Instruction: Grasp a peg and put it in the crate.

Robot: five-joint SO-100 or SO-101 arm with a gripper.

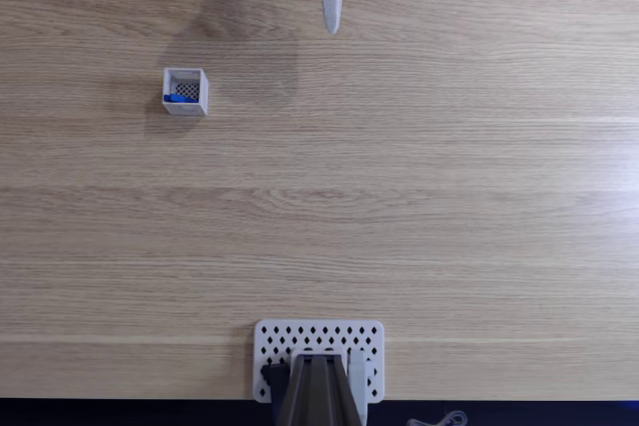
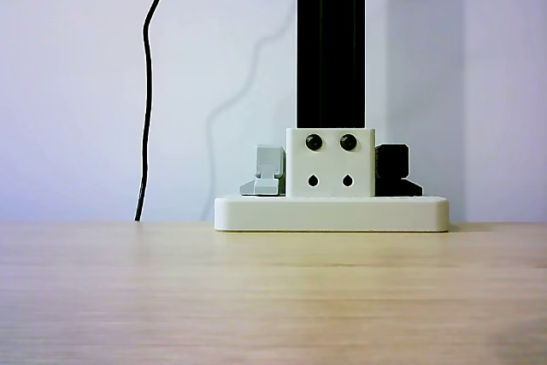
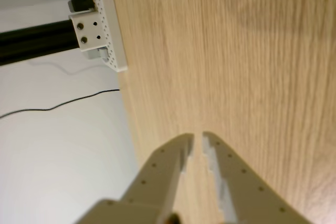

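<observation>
While lying inside small white square open-topped crate point(image 1: 186, 91), thin bright blue clothes-peg point(image 1: 181, 99); well apart, pale two-finger gripper point(image 3: 198, 139), fingers nearly together, empty, above wooden table point(image 1: 419, 197).

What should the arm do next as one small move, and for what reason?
Probably only pull back and rest. The blue peg already lies inside the crate, and the hand is far away from it above bare table, its fingers nearly closed with nothing between them.
</observation>
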